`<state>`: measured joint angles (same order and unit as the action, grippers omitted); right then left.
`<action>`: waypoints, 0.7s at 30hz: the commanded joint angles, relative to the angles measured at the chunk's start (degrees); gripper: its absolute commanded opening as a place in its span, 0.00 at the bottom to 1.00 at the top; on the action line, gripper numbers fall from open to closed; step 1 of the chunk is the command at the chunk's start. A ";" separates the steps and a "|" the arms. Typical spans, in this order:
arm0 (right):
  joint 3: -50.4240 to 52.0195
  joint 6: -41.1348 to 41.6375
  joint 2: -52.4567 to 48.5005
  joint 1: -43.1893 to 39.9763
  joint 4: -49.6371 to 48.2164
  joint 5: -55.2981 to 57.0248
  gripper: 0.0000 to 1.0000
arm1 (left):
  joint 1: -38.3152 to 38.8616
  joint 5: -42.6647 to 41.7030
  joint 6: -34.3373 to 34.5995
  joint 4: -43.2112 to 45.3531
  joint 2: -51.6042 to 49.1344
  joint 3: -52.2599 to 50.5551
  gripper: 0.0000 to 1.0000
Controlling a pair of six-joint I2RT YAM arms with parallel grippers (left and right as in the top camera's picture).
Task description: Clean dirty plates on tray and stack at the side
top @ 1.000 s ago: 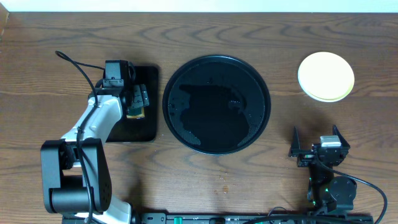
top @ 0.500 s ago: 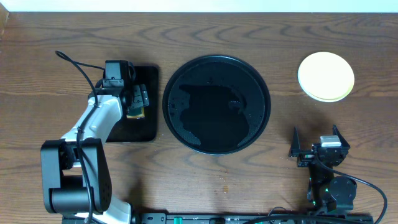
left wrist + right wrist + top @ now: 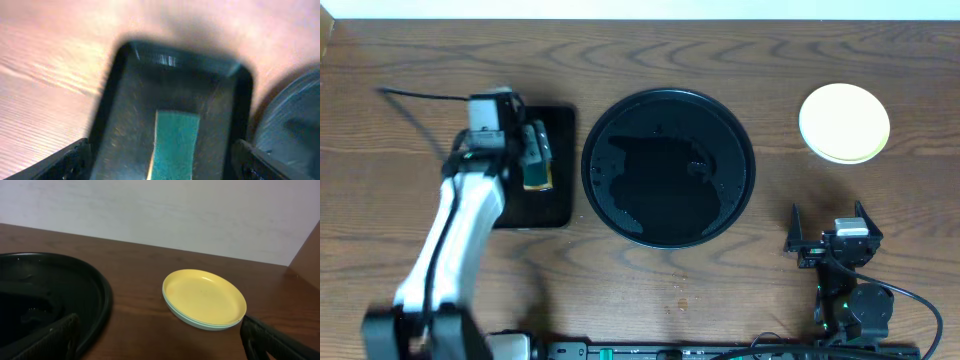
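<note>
Left gripper (image 3: 162,161) jaws apart over sponge (image 3: 175,142); right gripper (image 3: 160,335) jaws apart; plates (image 3: 205,297) stacked level, hollows up, right of tray (image 3: 103,296)

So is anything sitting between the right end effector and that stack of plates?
Nothing visible. Only bare table lies between the open right end effector and the stacked plates; the round black tray sits off to its left.
</note>
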<state>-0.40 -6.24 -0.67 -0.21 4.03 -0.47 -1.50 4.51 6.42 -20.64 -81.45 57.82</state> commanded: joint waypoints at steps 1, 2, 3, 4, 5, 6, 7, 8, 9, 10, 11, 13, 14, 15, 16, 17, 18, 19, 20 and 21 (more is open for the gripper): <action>0.09 1.07 0.35 -1.42 0.26 -0.24 0.99 | -0.37 2.40 0.28 -0.11 8.59 0.42 0.90; 0.09 1.07 0.35 -1.42 0.26 -0.24 0.99 | -0.37 2.45 0.26 -0.15 11.98 0.39 0.89; 0.09 1.07 0.35 -1.42 0.26 -0.24 0.99 | -0.37 2.45 0.26 -0.31 14.47 0.33 0.90; 0.09 1.07 0.35 -1.42 0.26 -0.24 0.99 | -0.37 2.45 0.26 -0.28 16.63 0.17 0.89; 0.09 1.07 0.35 -1.42 0.26 -0.24 0.99 | -0.37 2.49 0.24 -0.31 18.86 -0.11 0.90; 0.09 1.07 0.35 -1.42 0.26 -0.24 0.99 | -0.37 2.49 0.24 -0.31 21.59 -0.70 0.89; 0.09 1.07 0.35 -1.42 0.26 -0.24 0.99 | -0.37 2.40 0.28 -0.31 24.02 -1.46 0.90; 0.09 1.07 0.35 -1.42 0.26 -0.24 0.99 | -0.37 2.36 0.33 -0.33 26.34 -2.36 0.90; 0.09 1.07 0.35 -1.42 0.26 -0.24 0.99 | -0.37 1.88 0.35 -0.61 29.27 -3.63 0.89; 0.09 1.07 0.35 -1.42 0.26 -0.24 0.99 | -0.37 0.92 0.33 -1.14 31.74 -4.79 0.89; 0.09 1.07 0.35 -1.42 0.26 -0.24 0.99 | -0.37 -0.07 0.35 -1.68 34.91 -6.40 0.90; 0.09 1.07 0.35 -1.42 0.26 -0.24 0.99 | -0.37 -0.46 0.33 -2.16 41.05 -9.68 0.89; 0.09 1.07 0.35 -1.42 0.26 -0.24 0.99 | -0.37 -0.46 0.33 -2.16 43.76 -11.23 0.89; 0.09 1.07 0.35 -1.42 0.26 -0.24 0.99 | -0.37 -0.46 0.33 -2.21 46.53 -12.94 0.90; 0.09 1.07 0.35 -1.42 0.26 -0.24 0.99 | -0.37 -0.42 0.31 -2.19 49.24 -14.67 0.89; 0.09 1.07 0.35 -1.42 0.26 -0.24 0.99 | -0.37 -0.39 0.28 -2.19 52.15 -16.48 0.90; 0.09 1.07 0.35 -1.42 0.26 -0.24 0.99 | -0.42 -0.39 0.28 -1.97 55.08 -18.40 0.90; 0.09 1.07 0.35 -1.42 0.26 -0.24 0.99 | -0.48 -0.42 0.31 -1.25 57.61 -20.17 0.89; 0.09 1.07 0.35 -1.42 0.26 -0.24 0.99 | -0.48 -0.44 0.31 -0.04 59.93 -21.88 0.90; 0.09 1.07 0.35 -1.42 0.26 -0.24 0.99 | -0.48 -0.48 0.35 2.23 62.36 -24.00 0.90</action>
<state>-0.40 -6.24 -0.67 -0.25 4.01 -0.47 -1.56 4.64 6.42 -21.56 -24.58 38.33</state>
